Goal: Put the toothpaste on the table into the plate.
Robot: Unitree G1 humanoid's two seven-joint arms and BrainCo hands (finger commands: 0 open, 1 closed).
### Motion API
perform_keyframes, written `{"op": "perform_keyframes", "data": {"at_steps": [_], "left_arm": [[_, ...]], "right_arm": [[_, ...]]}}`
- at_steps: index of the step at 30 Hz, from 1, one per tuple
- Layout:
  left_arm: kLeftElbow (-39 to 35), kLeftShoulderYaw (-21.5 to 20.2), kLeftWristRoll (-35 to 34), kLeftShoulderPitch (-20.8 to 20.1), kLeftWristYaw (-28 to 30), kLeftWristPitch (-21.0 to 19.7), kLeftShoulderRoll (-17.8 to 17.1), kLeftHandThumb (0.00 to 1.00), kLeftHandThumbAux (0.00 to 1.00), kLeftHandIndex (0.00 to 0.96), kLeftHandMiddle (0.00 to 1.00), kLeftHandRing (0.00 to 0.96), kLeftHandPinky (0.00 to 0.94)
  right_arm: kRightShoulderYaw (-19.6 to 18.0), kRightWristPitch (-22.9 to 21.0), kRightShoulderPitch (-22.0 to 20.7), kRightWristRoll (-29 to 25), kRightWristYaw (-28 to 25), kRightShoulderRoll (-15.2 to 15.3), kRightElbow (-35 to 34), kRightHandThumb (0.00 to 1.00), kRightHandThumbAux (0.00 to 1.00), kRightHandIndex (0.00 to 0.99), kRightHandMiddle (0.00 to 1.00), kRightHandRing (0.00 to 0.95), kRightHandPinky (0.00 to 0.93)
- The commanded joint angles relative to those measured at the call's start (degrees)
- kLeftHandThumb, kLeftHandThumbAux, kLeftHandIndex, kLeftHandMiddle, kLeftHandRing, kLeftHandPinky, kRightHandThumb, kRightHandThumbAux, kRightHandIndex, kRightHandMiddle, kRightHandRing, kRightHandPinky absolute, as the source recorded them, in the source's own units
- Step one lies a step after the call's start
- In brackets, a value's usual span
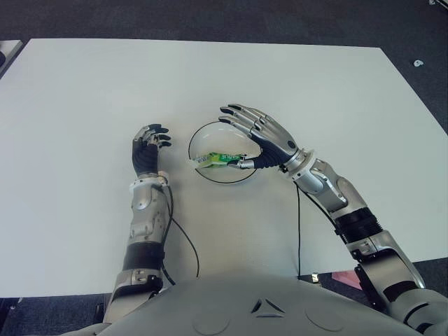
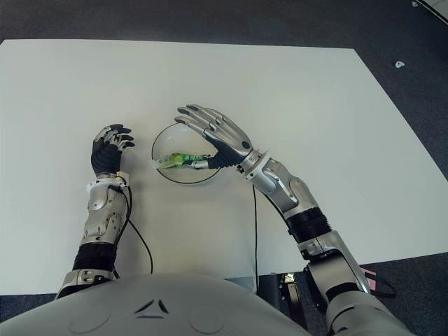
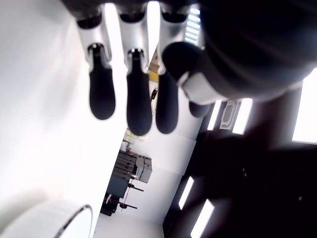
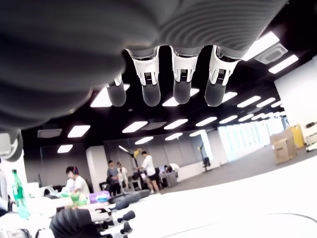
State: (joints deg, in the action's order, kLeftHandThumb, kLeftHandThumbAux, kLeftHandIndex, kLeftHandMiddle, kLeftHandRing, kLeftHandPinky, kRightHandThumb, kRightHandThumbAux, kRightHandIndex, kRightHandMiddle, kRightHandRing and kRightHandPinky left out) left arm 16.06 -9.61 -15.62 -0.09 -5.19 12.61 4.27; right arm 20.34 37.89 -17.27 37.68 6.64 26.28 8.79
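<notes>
The toothpaste (image 1: pixel 218 159), a green and white tube, lies inside the white plate (image 1: pixel 222 176) near the middle of the table. My right hand (image 1: pixel 262 136) hovers over the plate's right side, open, its four fingers (image 4: pixel 151 91) stretched out and holding nothing. Its thumb tip sits close to the tube's right end; I cannot tell whether it touches. My left hand (image 1: pixel 149 149) shows just left of the plate, palm facing the plate, fingers (image 3: pixel 138 99) relaxed and empty. The plate's rim (image 3: pixel 59 218) appears at the edge of the left wrist view.
The white table (image 1: pixel 84 91) stretches wide on all sides of the plate. A thin black cable (image 1: pixel 187 245) runs on it from my left wrist toward my body, and another (image 1: pixel 299 231) drops from my right forearm. Dark carpet (image 1: pixel 210 17) lies beyond the far edge.
</notes>
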Motion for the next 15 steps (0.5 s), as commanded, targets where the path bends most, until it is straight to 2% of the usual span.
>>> {"op": "perform_keyframes", "data": {"at_steps": [1, 3, 6, 9, 11, 15], "left_arm": [[6.34, -0.67, 0.22, 4.30, -2.10, -6.34, 2.44, 0.839, 0.677, 0.423, 0.478, 0.550, 0.541], [6.78, -0.62, 0.34, 4.19, -1.74, -5.82, 2.34, 0.839, 0.676, 0.425, 0.478, 0.553, 0.543], [7.01, -0.53, 0.51, 4.09, -1.39, -5.46, 2.30, 0.840, 0.676, 0.427, 0.477, 0.557, 0.544], [6.70, -0.50, 0.56, 4.19, -1.51, -5.66, 2.51, 0.840, 0.676, 0.429, 0.477, 0.560, 0.548], [6.43, -0.57, 0.41, 4.33, -1.51, -5.79, 2.61, 0.840, 0.676, 0.428, 0.477, 0.556, 0.542], [6.02, -0.89, -0.23, 4.47, -1.51, -5.96, 2.96, 0.839, 0.676, 0.425, 0.477, 0.547, 0.533]], "right_arm": [[-1.80, 0.05, 3.03, -8.53, -2.34, -2.24, 0.30, 0.184, 0.411, 0.000, 0.000, 0.000, 0.000], [-2.65, 0.87, 4.33, -12.38, -2.36, -3.65, 0.75, 0.168, 0.456, 0.000, 0.002, 0.003, 0.012], [-3.72, 2.68, 5.80, -16.32, -1.75, -5.66, 1.64, 0.160, 0.521, 0.000, 0.039, 0.051, 0.085], [-5.19, 5.09, 7.86, -20.76, -0.64, -8.47, 2.52, 0.184, 0.593, 0.094, 0.129, 0.140, 0.212], [-6.01, 4.45, 9.29, -24.35, -0.95, -10.61, 2.17, 0.201, 0.675, 0.218, 0.219, 0.227, 0.296], [-7.29, 2.44, 11.97, -31.50, -2.92, -14.01, 1.50, 0.237, 0.780, 0.330, 0.322, 0.327, 0.382]]}}
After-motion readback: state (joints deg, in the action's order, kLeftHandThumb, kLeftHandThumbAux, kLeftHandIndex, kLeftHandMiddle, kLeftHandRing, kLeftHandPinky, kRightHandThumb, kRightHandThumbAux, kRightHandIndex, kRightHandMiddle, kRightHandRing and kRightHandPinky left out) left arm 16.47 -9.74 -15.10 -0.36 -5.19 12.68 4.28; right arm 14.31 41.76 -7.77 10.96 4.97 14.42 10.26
